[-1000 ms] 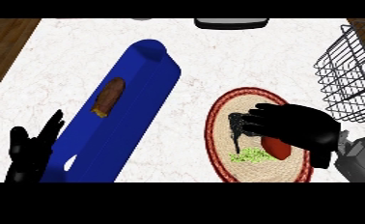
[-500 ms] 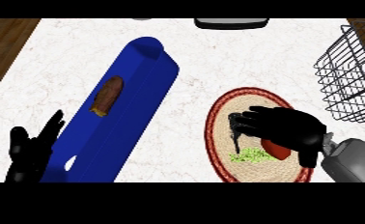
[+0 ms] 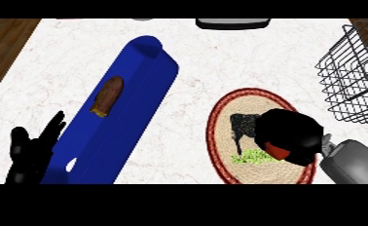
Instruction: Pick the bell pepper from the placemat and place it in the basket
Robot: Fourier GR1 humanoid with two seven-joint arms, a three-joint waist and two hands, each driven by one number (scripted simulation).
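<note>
The black right hand (image 3: 289, 135) curls its fingers around the red bell pepper (image 3: 275, 150), which sits over the round woven placemat with a red rim (image 3: 224, 118). The black left hand (image 3: 30, 154) rests open at the lower left, fingers straight. The dark wire basket (image 3: 346, 76) stands near the right edge.

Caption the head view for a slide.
Right hand curls over the red bell pepper on the round placemat; wire basket waits.

No readable text, no labels, no brands, no numbers, no signs anywhere
</note>
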